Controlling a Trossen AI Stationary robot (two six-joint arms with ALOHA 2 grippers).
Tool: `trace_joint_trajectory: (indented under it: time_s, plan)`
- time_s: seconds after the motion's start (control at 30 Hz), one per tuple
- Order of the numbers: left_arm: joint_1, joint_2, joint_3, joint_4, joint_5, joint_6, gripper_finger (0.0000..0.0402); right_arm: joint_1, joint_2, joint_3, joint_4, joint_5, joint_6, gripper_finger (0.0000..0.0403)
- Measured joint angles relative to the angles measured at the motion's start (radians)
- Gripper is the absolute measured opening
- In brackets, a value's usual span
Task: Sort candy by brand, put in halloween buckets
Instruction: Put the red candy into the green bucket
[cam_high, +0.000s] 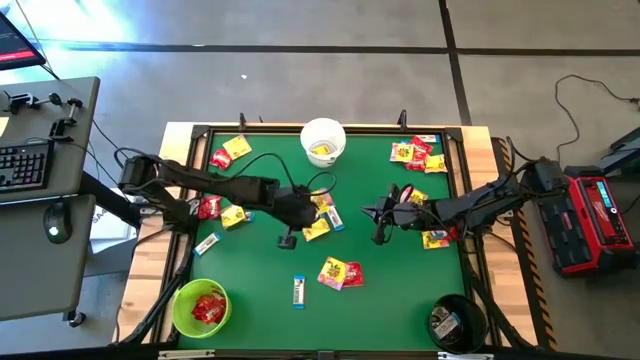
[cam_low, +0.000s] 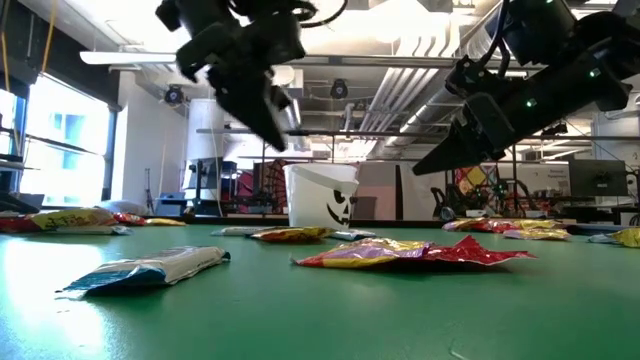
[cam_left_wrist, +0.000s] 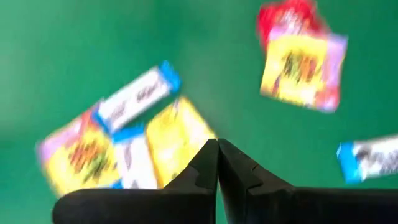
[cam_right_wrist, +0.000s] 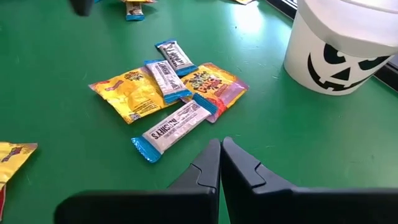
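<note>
We saw, at the green desk's (cam_high: 270, 310) near edge, the lime green bucket (cam_high: 200, 307) holding red packets and the black bucket (cam_high: 456, 322) holding a white-and-blue bar. At mid-desk the left hand (cam_high: 288, 241) and right hand (cam_high: 380, 236) hovered empty, fingers pressed together, either side of a cluster of yellow packets and bars (cam_high: 322, 216). Farthest back stood the white bucket (cam_high: 323, 141).

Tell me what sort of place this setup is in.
Probably a robotics lab or workshop: exposed ceiling ducts and pipes, a grey desk with a black keyboard, and a green-topped table fenced by a black frame.
</note>
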Motion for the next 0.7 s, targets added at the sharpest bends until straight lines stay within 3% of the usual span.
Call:
trace_joint_trajectory:
  time_s: [0.2, 0.33, 0.43, 0.57, 0.7]
  plan:
    - [-0.012, 0.000, 0.103, -0.478, -0.074, 0.005, 0.0000, 0.002, 0.000, 0.000, -0.013, -0.026, 0.024, 0.0000]
    - [-0.065, 0.000, 0.141, -0.779, -0.254, -0.120, 0.0007, 0.003, 0.000, 0.000, -0.022, -0.047, 0.025, 0.0000]
    - [-0.101, -0.001, 0.135, -0.970, -0.284, -0.242, 0.0028, 0.003, 0.000, 0.000, -0.023, -0.043, 0.008, 0.0000]
    - [-0.130, -0.025, 0.077, -1.016, -0.250, -0.379, 0.0067, 0.003, 0.000, 0.000, -0.025, -0.046, -0.007, 0.0000]
    - [-0.132, -0.052, -0.004, -0.984, -0.211, -0.457, 0.0109, 0.003, 0.000, 0.001, -0.052, -0.113, 0.000, 0.0000]
